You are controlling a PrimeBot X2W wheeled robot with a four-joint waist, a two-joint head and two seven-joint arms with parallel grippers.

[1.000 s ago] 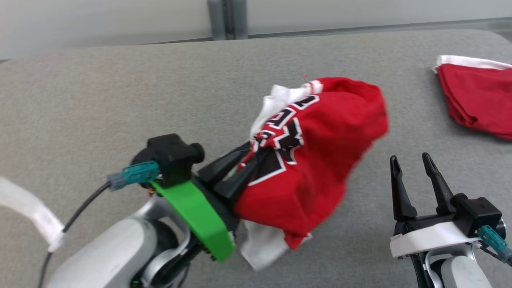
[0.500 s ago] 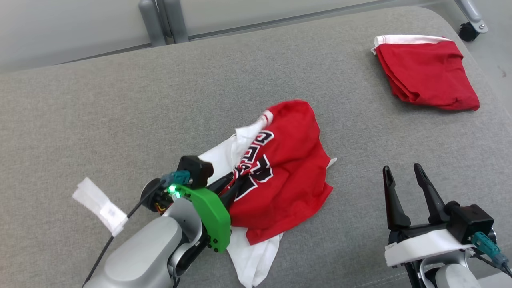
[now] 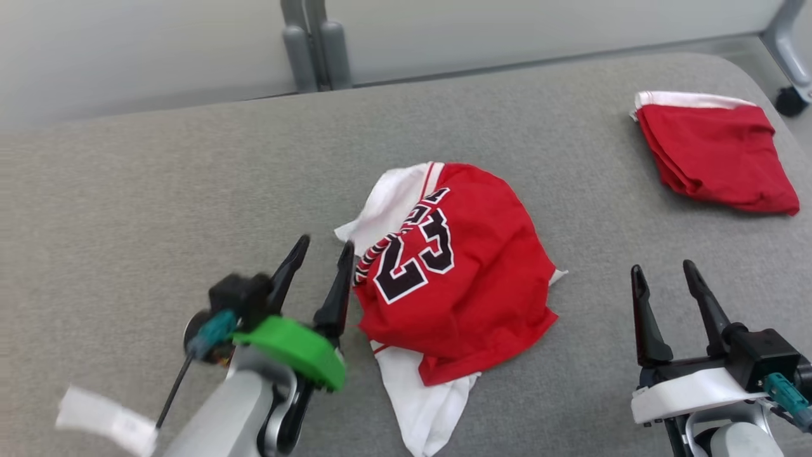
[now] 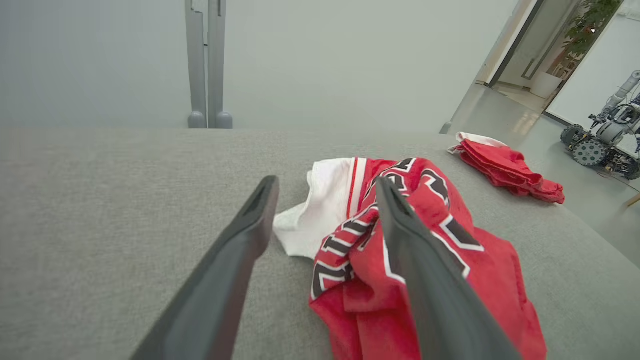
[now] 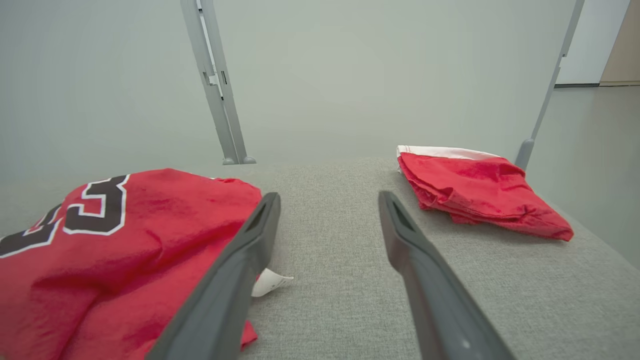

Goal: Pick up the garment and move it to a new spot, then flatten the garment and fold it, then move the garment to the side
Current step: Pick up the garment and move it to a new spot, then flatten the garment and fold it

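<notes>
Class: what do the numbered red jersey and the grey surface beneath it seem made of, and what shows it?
Red jersey: likely thin, soft, matt fabric; it slumps in loose creases.
Grey surface: seemingly woven upholstery cloth, matt, with a fine flecked weave; its padding, if any, is hidden.

The left gripper point(image 3: 325, 249) sits at the lower left on a pale forearm, its two dark fingers spread and tilted up and rightward, holding nothing. The right gripper point(image 3: 662, 270) rests at the lower right, fingers apart too, pointing up.
</notes>
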